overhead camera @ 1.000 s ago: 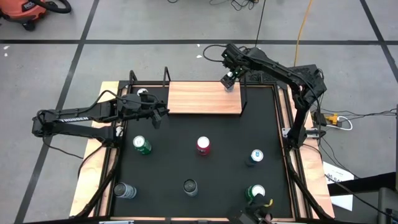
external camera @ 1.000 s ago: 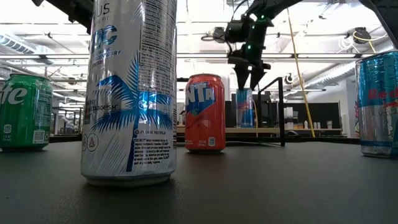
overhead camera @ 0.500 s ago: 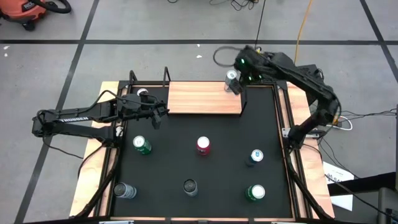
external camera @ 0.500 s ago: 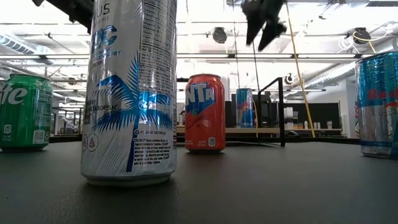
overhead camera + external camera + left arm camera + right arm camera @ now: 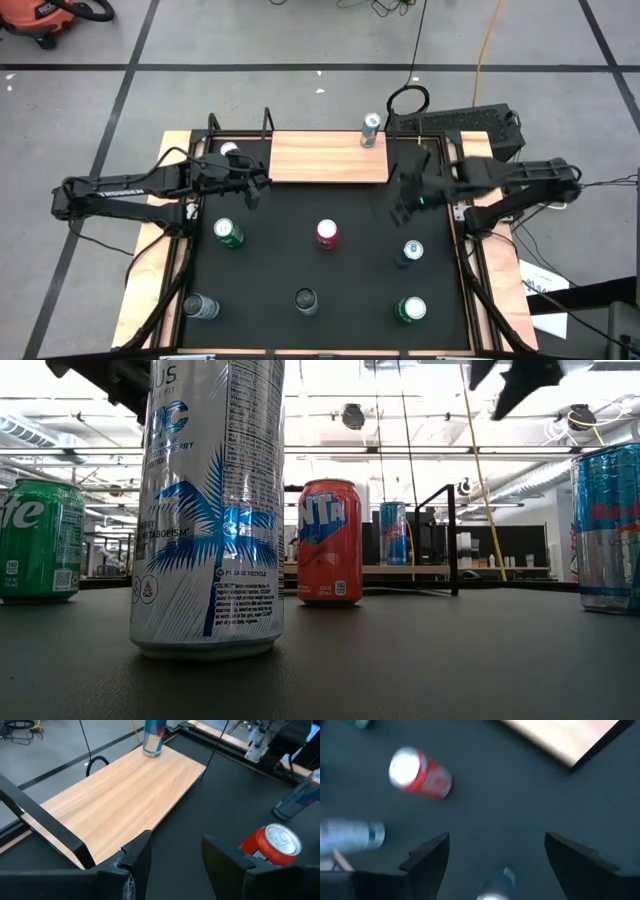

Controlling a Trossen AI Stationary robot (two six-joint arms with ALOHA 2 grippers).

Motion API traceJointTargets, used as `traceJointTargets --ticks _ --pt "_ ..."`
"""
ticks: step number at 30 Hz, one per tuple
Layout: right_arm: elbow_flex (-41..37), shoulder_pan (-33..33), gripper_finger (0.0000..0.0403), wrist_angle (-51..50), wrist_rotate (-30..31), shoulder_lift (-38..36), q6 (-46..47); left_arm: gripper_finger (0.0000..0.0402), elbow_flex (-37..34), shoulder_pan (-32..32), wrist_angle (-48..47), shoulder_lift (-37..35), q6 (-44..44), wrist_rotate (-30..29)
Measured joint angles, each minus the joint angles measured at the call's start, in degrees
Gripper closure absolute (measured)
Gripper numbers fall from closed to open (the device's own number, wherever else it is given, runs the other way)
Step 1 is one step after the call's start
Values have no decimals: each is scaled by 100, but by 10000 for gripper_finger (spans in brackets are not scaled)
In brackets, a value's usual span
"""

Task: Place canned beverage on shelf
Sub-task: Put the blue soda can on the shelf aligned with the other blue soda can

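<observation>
Blue can (image 5: 371, 129) stands on the shelf (image 5: 320, 160), at its far right corner. Right gripper (image 5: 405, 198), jaws apart and empty, hangs over the table (image 5: 350, 270); the next can should be approached squarely. Left gripper (image 5: 252, 186) waits half-open, empty.

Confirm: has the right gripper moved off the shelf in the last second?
Yes. The right gripper, open and empty, has swung from the shelf's far right corner, where the blue can stands, to above the black tabletop right of the shelf.
</observation>
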Motion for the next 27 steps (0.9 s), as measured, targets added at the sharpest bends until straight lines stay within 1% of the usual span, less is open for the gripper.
traceJointTargets --ticks 3,6,11,15,19,22,27 --pt "-38 674 91 -201 -135 123 58 228 -9 4 33 69 23 -140" --pt "-41 1238 91 -343 -132 288 -377 228 -9 7 194 188 251 -163" --pt "-41 1850 91 -382 -317 514 -837 228 -9 7 379 476 308 57" --pt "-41 2136 91 -446 -392 662 -925 228 -10 0 375 725 298 280" --pt "-96 2293 91 -664 19 735 -898 228 -12 -38 432 966 297 344" --pt "-401 2315 91 -551 42 663 -869 228 -12 -86 545 1117 297 349" --pt "-1138 2318 91 12 -127 444 -725 228 -12 -151 627 1254 297 350"
